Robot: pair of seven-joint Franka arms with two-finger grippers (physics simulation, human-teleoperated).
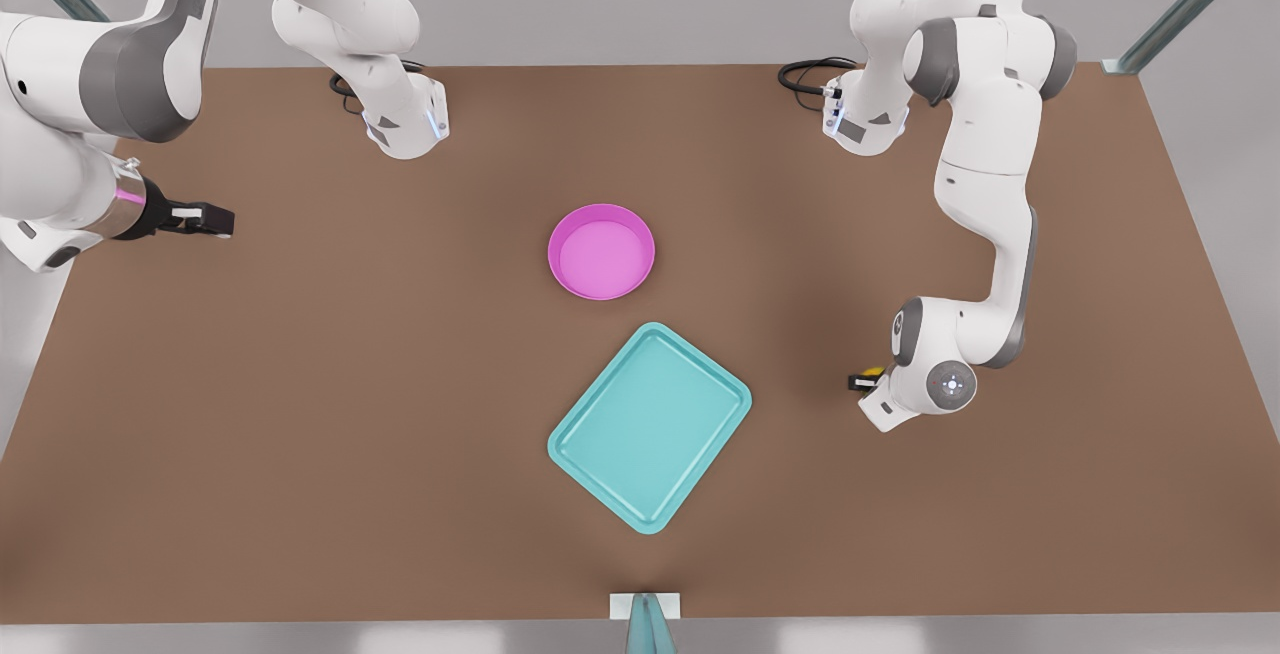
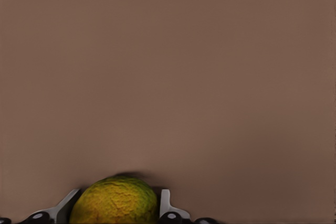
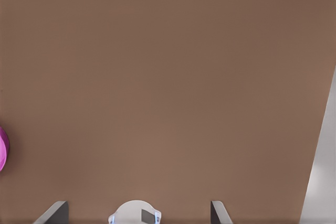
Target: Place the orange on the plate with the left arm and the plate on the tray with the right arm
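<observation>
The task is at its beginning. The orange (image 2: 114,201) is not yet on the plate (image 1: 601,252), and the plate is not yet on the tray (image 1: 650,426). Both stand bare on the brown desk (image 1: 300,434), the plate just behind the tray, near it but not touching.

The left tool (image 1: 868,377) is at the front view's right, low over the desk, well apart from the plate. In the left wrist view its two fingers (image 2: 167,203) stand close on both sides of the orange, so I judge that the tool is closed on the fruit. I cannot tell if the orange is lifted or rests on the desk. In the front view only a small yellow bit of it shows at the fingers. This arm is bent at the elbow, with its hand turned down toward the desk.

The right tool (image 1: 200,220) waits at the front view's left, raised and pointing sideways toward the middle. In the right wrist view its finger tips stand wide apart and hold nothing.

What is left: carry the orange to the plate, then move the plate onto the tray.
</observation>
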